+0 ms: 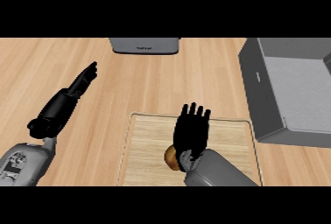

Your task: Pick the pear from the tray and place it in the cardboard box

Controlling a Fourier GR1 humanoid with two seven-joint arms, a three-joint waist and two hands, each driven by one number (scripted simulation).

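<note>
Near edge, on tray [149,144]: 1 pear [172,158], half hidden beneath right hand [192,130], fingers straight, released. Left hand [82,82] open, resting left. Cardboard box [284,92] far right. Advice: curl fingers fully around pear before lifting.

table [161,83]: light wood w/ visible grain, smooth, matt. tray [152,144]: paler wood, fine grain, matt, thin raised rim. box [284,87]: plain grey, flat matt walls, looks more like board/plastic than brown cardboard. pear [171,158]: brownish-orange skin, slight sheen. both hands (left hand [82,83], right hand [192,129]): black, smooth, semi-gloss plastic look. forearms: grey, smooth.
</note>
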